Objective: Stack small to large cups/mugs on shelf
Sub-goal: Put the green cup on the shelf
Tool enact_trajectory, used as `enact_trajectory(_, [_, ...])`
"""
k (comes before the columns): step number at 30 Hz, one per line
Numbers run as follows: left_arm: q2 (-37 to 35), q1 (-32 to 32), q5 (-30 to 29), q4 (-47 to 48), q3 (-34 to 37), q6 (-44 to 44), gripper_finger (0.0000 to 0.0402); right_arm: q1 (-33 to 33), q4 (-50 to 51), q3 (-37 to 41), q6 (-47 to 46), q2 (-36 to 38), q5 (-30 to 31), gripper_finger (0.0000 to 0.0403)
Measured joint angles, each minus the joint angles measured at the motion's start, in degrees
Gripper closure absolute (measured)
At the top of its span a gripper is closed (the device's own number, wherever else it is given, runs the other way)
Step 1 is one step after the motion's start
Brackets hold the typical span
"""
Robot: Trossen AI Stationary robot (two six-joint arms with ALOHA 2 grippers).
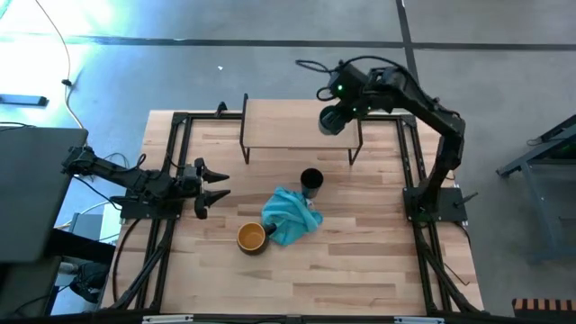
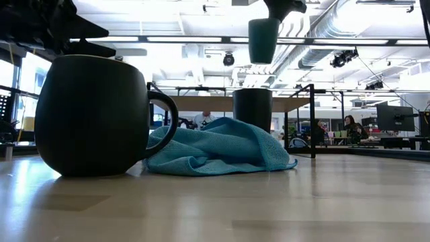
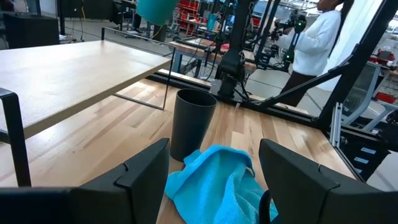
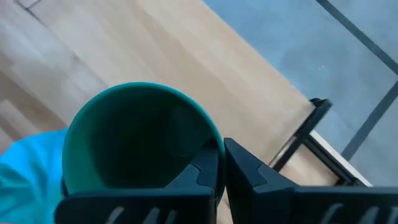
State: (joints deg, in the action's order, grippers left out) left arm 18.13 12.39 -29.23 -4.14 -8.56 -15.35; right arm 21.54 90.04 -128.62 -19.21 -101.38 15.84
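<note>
The table lies well below the right claw, and the shelf stands just under it, so the raised arm looks set to lower its load onto the board. The left claw waits low at the table's left side with its fingers spread and nothing between them; the cloth lies just ahead of it. The mug, yellow inside, sits beside that cloth, well away from the right claw. The black cup stands upright beyond the cloth, in front of the shelf. The green cup is clenched by its rim in the right claw, one finger inside and one outside, which keeps its mouth up for setting down.

Only the right wrist view shows that pinch on the rim; the low view shows the green cup hanging clear above the shelf, and the left wrist view shows a person standing beyond the table
</note>
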Motion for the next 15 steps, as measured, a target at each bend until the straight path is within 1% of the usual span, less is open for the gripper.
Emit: enact_trajectory(15, [0.0,0.0,0.0,0.0,0.0,-1.2,0.0165,13.0,0.0,0.0,7.8,0.0,-10.7,0.0403])
